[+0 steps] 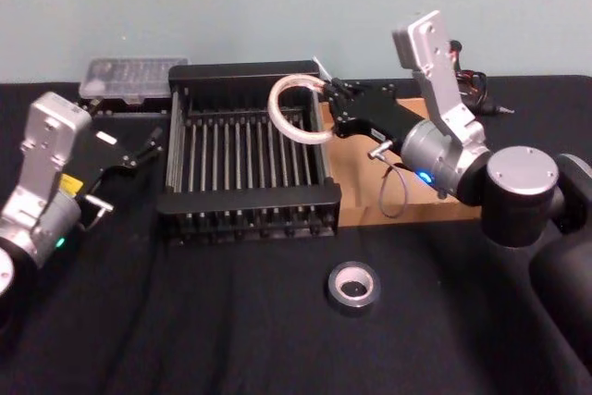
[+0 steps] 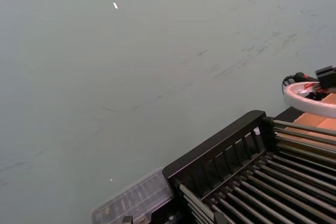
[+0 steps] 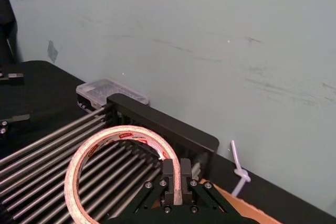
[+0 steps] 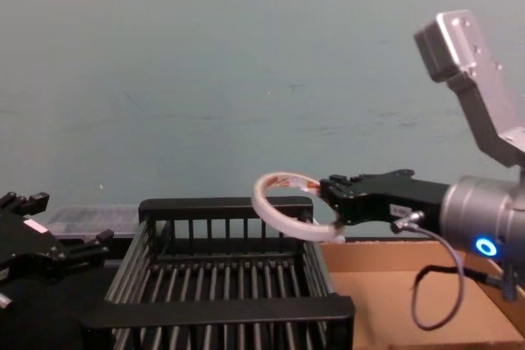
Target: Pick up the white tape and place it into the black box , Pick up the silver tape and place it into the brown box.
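My right gripper [image 1: 329,97] is shut on the rim of the white tape [image 1: 296,110], a thin whitish ring with red-orange print. It holds the ring tilted in the air over the far right corner of the black box [image 1: 248,199]. In the right wrist view both fingers [image 3: 168,173] pinch the tape [image 3: 89,153] above the crate's bars [image 3: 47,150]. The silver tape [image 1: 354,286] lies flat on the black table in front of the crate. The brown box [image 1: 363,178] sits right of the crate, partly hidden under my right arm. My left gripper [image 1: 146,145] is parked open left of the crate.
A clear plastic case [image 1: 132,79] sits behind the crate's far left corner. A white zip tie [image 3: 239,174] sticks up near the crate's far right corner. Cables [image 1: 474,82] lie at the back right. A plain wall stands right behind the table.
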Controlling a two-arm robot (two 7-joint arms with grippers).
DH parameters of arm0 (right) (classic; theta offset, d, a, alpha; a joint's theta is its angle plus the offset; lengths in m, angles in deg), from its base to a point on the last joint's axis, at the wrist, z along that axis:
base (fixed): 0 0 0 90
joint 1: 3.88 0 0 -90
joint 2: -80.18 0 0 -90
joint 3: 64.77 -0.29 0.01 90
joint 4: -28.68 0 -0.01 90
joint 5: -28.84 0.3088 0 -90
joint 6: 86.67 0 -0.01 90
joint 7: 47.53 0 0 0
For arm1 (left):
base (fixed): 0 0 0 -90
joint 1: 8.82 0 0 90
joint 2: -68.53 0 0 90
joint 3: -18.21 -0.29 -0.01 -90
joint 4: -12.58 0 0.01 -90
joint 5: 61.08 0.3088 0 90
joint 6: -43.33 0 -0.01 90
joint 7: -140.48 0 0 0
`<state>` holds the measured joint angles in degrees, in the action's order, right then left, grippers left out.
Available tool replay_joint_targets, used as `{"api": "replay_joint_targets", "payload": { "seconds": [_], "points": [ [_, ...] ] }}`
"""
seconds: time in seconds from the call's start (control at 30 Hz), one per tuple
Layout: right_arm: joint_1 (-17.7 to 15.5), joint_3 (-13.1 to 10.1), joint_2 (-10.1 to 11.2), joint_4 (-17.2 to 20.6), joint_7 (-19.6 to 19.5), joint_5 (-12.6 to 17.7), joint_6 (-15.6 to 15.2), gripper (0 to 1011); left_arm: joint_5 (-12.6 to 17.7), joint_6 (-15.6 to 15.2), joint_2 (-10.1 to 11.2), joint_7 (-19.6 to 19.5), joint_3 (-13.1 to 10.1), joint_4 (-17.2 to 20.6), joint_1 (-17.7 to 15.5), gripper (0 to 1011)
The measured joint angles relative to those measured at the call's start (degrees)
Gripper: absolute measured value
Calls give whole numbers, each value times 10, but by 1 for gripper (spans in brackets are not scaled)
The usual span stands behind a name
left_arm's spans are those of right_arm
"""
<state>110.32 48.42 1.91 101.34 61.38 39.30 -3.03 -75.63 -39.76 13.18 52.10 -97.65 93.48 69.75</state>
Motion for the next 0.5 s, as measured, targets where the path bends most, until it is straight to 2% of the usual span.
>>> {"api": "replay_joint_targets", "payload": {
  "seconds": [0.5],
  "points": [
    [52,29,-29,-61,11,-35,-1,80,0,0,0,0,0,0,0,1001]
  ]
}}
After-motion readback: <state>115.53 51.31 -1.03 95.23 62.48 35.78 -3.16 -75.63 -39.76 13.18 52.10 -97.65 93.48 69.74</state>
